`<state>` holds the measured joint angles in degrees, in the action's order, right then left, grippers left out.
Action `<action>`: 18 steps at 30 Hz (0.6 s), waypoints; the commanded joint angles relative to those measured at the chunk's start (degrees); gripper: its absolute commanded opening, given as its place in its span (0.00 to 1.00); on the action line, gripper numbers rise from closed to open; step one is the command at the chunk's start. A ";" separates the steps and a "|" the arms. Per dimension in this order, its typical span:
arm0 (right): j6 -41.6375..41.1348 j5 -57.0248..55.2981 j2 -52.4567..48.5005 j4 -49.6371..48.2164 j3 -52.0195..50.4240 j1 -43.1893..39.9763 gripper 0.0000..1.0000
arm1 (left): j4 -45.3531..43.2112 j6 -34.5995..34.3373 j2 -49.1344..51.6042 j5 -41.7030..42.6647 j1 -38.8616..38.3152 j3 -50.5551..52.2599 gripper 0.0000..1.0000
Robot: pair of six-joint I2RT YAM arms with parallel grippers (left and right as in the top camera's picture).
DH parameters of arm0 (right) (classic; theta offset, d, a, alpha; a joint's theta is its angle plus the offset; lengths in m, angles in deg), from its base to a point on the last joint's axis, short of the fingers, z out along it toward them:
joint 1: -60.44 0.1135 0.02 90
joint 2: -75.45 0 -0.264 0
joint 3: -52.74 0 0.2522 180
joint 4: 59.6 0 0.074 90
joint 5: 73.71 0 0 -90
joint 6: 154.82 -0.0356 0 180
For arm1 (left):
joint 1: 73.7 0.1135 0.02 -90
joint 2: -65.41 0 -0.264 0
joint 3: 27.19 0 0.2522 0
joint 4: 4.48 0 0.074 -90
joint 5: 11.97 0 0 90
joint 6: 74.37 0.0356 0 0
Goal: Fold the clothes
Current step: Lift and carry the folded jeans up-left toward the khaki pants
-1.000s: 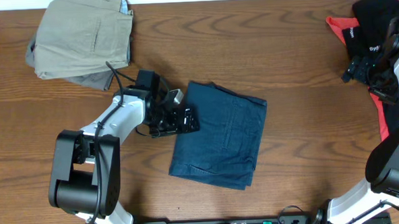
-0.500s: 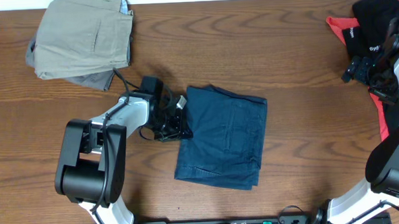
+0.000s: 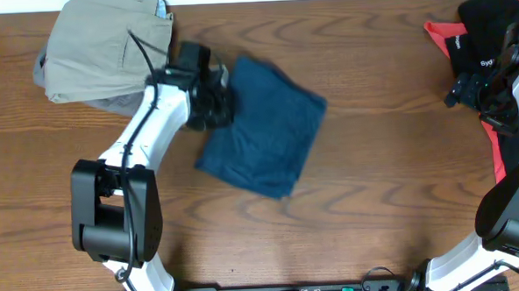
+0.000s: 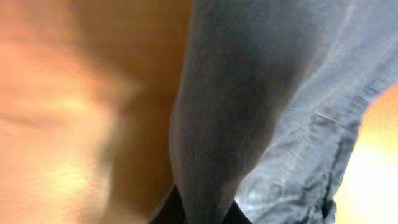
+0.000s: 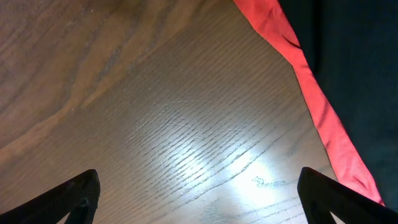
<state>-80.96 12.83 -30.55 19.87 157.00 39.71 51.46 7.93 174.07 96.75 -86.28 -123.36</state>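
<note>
The folded navy-blue shorts [image 3: 263, 128] lie tilted on the table's middle. My left gripper [image 3: 218, 102] is shut on their left edge, close to the tan shorts [image 3: 106, 47]. In the left wrist view the navy fabric [image 4: 249, 93] fills much of the frame, a fold of it pinched between the dark fingertips [image 4: 163, 215] of the gripper [image 4: 202, 214]. My right gripper [image 3: 478, 90] hangs open at the far right beside the black white-lettered top [image 3: 487, 26] and the coral-red piece [image 3: 437, 28]. Its wrist view shows bare wood between the wide fingers [image 5: 68, 199], with the red edge [image 5: 311, 93] at the upper right.
The tan shorts sit folded at the back left, a grey garment [image 3: 122, 103] peeking out beneath them. The wooden table [image 3: 393, 183] runs to the white back edge. The red cloth also trails down the right edge [image 3: 501, 157].
My left gripper shut on the navy shorts' left edge and pulled them up and left toward the tan pile, turning them. The right arm has stayed put.
</note>
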 commanded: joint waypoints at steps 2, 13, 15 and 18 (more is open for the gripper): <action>-0.76 -0.42 -0.13 -0.02 0.07 -0.59 0.99 | 0.07 -0.48 0.22 -12.11 2.58 -7.56 0.06; -0.79 -0.39 -0.13 -0.02 0.07 -0.59 0.99 | 1.03 9.53 0.33 -16.90 11.37 -16.26 0.06; -0.79 -0.42 -0.13 -0.02 0.07 -0.59 0.99 | 0.63 11.30 0.33 -16.87 13.07 -17.33 0.06; -0.76 -0.39 -0.13 -0.02 0.07 -0.59 0.99 | 0.07 14.51 0.33 -16.87 14.49 -18.16 0.06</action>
<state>-80.96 12.83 -30.57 19.87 157.00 39.71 52.31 17.35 174.12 80.91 -73.02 -138.83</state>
